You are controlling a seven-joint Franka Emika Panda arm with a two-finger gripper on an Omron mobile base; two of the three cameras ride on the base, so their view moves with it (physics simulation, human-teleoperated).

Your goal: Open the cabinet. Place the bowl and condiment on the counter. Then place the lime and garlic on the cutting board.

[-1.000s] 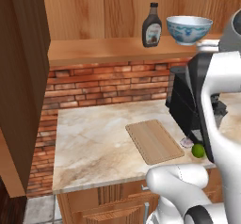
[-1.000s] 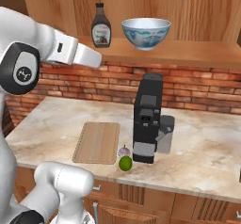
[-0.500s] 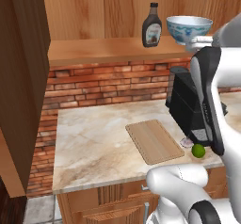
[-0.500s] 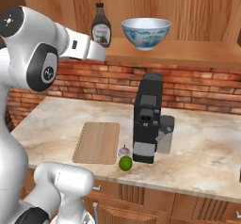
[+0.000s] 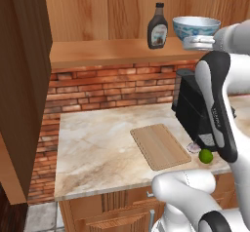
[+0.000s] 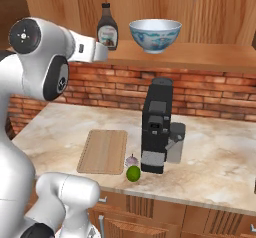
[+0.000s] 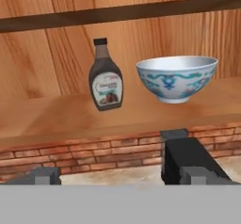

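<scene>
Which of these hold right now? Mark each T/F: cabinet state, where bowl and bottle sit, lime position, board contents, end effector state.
1. The cabinet is open. True.
2. The bowl and the condiment stand on the counter. False: both stand on the cabinet shelf, apart from each other; the counter lies below.
3. The lime lies on the cutting board. False: it lies on the counter off the cutting board, near the garlic and the coffee machine.
4. The cutting board holds nothing. True.
5. The end effector grips the condiment. False: it is open, short of the shelf.
</scene>
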